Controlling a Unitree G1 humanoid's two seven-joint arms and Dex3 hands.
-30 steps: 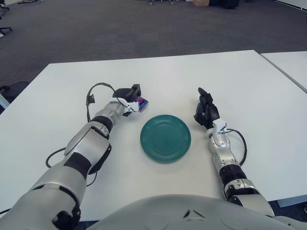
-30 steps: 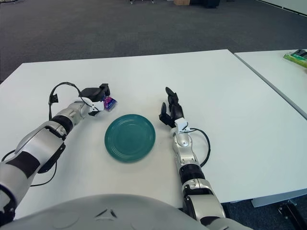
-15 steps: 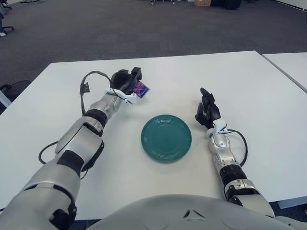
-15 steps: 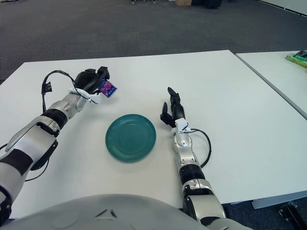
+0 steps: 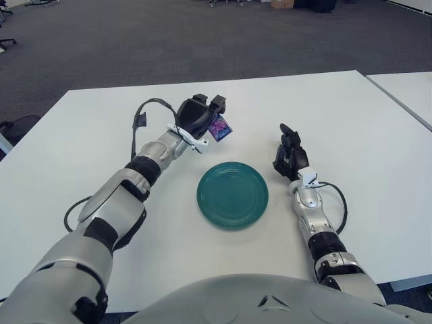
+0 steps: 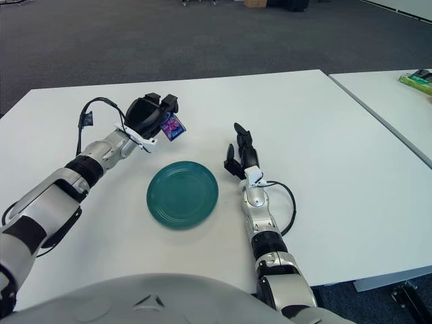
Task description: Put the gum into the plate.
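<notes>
A round teal plate (image 5: 233,194) lies on the white table (image 5: 337,108) in front of me. My left hand (image 5: 202,118) is raised above the table, just beyond the plate's far left edge, with its fingers shut on a small purple and blue gum pack (image 5: 220,128). The pack (image 6: 172,126) sticks out to the right of the fingers. My right hand (image 5: 290,152) shows right of the plate, with its fingers relaxed and holding nothing.
A black cable (image 5: 145,115) loops off my left wrist. A second white table (image 6: 391,94) stands to the right across a narrow gap, with a green item (image 6: 417,81) on it. Dark carpet lies beyond the table's far edge.
My left hand has lifted the gum pack off the table and carried it rightward, nearer the plate's far edge. The right hand has stayed put.
</notes>
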